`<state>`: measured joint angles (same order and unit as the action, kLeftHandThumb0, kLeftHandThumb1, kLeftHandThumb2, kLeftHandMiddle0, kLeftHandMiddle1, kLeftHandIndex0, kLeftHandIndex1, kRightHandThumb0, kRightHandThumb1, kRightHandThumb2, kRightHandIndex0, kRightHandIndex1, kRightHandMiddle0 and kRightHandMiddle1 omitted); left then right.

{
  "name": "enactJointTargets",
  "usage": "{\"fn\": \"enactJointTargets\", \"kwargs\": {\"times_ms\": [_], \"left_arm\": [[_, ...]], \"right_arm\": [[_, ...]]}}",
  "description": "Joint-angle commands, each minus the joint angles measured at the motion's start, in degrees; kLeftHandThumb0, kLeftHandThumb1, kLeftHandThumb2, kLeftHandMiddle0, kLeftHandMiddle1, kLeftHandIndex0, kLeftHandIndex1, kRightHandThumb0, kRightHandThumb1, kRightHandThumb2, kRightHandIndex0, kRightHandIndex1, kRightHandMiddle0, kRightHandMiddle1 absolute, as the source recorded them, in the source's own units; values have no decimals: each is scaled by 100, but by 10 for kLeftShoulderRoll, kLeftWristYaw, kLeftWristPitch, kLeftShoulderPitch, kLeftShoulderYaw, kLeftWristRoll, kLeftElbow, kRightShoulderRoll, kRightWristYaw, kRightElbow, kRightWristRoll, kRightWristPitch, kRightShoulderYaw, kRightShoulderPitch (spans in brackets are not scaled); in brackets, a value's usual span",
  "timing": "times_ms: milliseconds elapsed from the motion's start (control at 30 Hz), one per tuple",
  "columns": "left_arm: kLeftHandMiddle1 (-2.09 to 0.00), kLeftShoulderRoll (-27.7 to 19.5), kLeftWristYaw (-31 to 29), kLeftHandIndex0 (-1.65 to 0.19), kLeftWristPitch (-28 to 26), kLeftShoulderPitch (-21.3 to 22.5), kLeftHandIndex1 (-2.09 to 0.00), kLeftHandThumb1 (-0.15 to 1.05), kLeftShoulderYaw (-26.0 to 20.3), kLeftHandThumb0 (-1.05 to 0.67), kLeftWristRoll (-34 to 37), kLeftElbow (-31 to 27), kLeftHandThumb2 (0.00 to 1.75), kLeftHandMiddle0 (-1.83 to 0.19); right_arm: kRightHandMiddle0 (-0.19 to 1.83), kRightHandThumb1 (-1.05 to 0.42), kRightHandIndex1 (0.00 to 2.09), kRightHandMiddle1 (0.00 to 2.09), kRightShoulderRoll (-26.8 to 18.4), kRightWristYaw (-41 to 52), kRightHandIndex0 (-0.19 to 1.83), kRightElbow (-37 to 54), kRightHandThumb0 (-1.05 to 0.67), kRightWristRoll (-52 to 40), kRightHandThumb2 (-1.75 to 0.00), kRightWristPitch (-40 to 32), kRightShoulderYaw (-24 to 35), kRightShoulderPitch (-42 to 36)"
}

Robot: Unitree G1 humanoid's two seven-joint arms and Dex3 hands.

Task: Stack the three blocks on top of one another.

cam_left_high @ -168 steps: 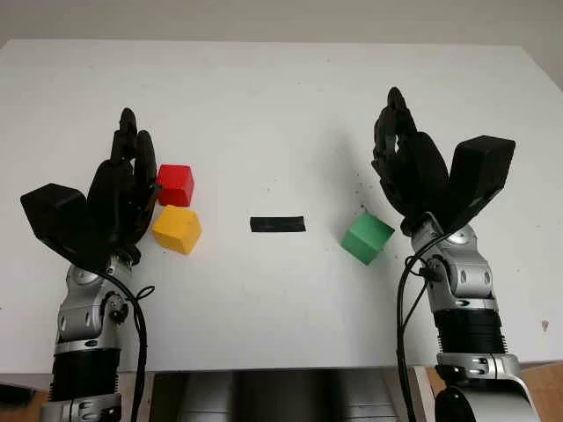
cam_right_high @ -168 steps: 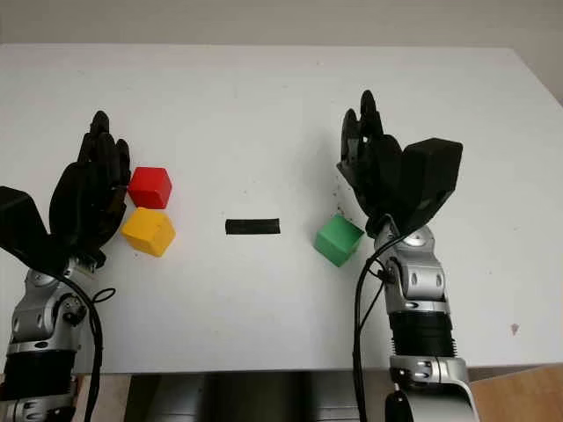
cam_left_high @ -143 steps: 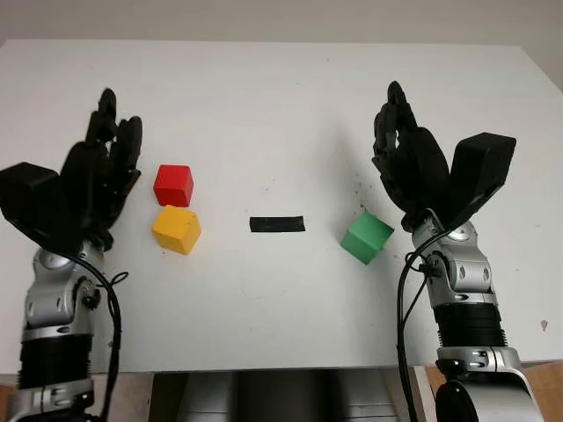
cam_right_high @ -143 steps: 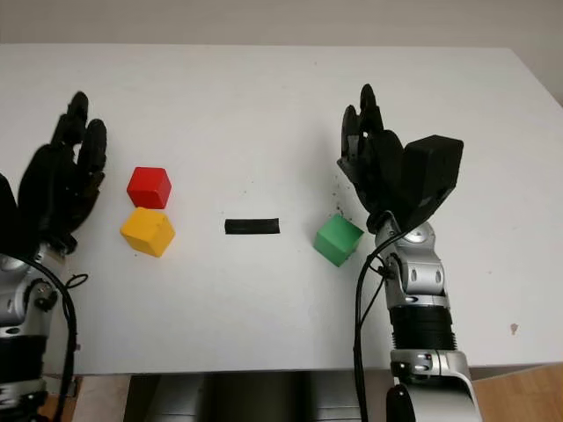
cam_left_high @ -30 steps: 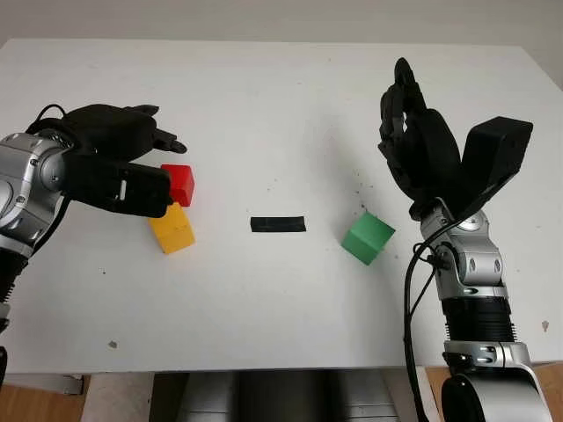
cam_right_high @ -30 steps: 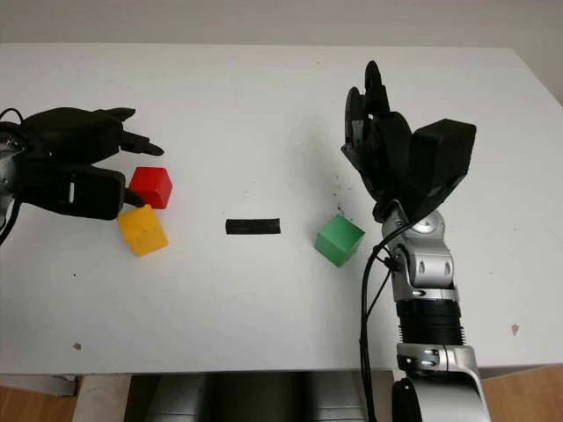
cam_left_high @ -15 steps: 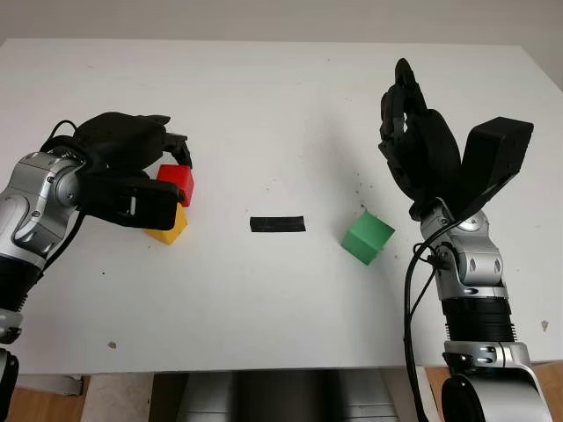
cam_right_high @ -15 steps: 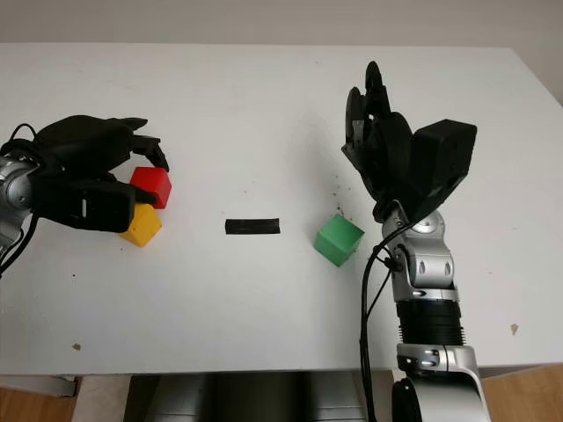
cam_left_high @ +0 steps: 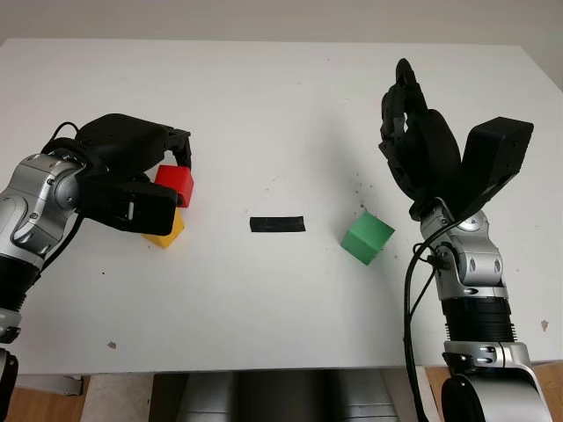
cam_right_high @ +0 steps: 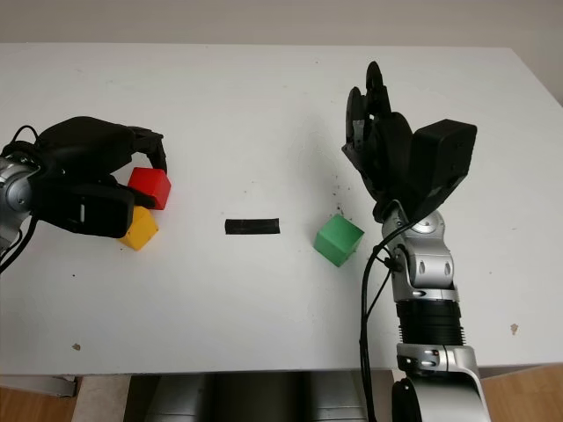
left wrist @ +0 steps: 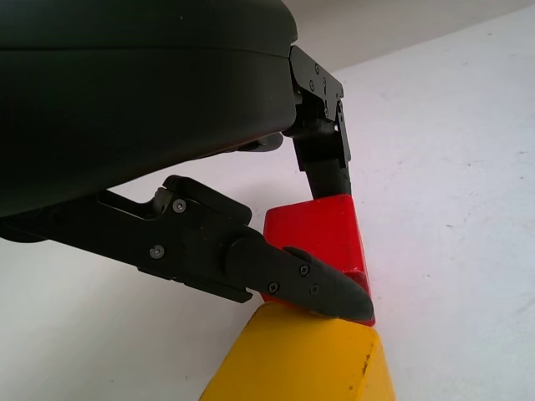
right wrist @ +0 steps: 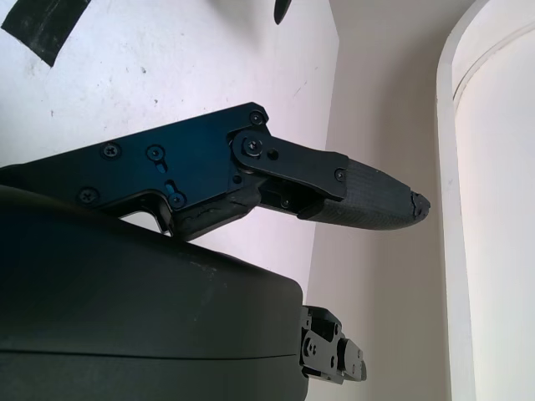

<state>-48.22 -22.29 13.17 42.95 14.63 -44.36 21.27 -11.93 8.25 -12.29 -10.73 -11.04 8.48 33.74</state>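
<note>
Left robot hand (cam_left_high: 132,176) clamped on red block (cam_left_high: 176,185), half covering yellow block (cam_left_high: 167,230); green block (cam_left_high: 368,236) sitting tilted; right robot hand (cam_left_high: 427,158) released.

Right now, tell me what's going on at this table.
The left hand is at the red block, its fingers curled on either side of it, beside the yellow block. The green block sits alone on the table past a black tape strip. The right hand hovers open behind the green block. Nothing is stacked yet.

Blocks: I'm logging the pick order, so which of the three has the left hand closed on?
The red block: the left hand has fingers on opposite sides of it. The yellow block and green block are ungripped.
</note>
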Motion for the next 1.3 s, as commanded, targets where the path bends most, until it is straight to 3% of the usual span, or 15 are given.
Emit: {"fn": "enactJointTargets", "kwargs": {"times_ms": [0, 300, 400, 600, 933, 1100, 1267], "left_arm": [[-6, -13, 12, -26, 7, 6, -145, 101, 6, -38, -10, 4, 5, -25], [-5, -17, 78, -27, 46, 18, -138, 103, -16, -39, -21, -26, 6, -25], [-5, -13, 87, -22, 49, 23, -148, 104, -30, -40, -7, -49, 6, -22], [-5, -1, 76, -20, 48, 9, -159, 104, -49, -43, 33, -116, 7, -21], [-5, 30, 68, -19, 64, -14, -160, 105, -51, -44, 71, -168, 10, -19], [-5, 81, 4, -16, 4, -39, -163, 105, -74, -42, 202, -190, 10, -17], [-5, 130, -7, -15, -71, -75, -160, 105, -80, -44, 248, -219, 12, -14]], "right_arm": [[-19, -105, 0, 0, 3, 1, -19, 9, -74, -1, -69, 2, 2, -4], [-19, -105, 0, 0, 2, 7, -19, 10, -73, -2, -70, 1, 0, -4], [-19, -105, 0, 0, 2, 8, -19, 11, -73, -1, -71, 1, -1, -4], [-19, -105, 0, 0, 4, 9, -19, 6, -73, -3, -71, 2, 1, -2], [-19, -105, 0, 0, 5, 10, -19, 12, -73, -4, -71, 0, 1, -8], [-19, -105, 0, 0, 9, 7, -19, 12, -73, -5, -70, -1, 0, -9], [-19, -105, 0, 0, 10, 8, -19, 10, -73, -2, -70, 2, -2, -9]]}}
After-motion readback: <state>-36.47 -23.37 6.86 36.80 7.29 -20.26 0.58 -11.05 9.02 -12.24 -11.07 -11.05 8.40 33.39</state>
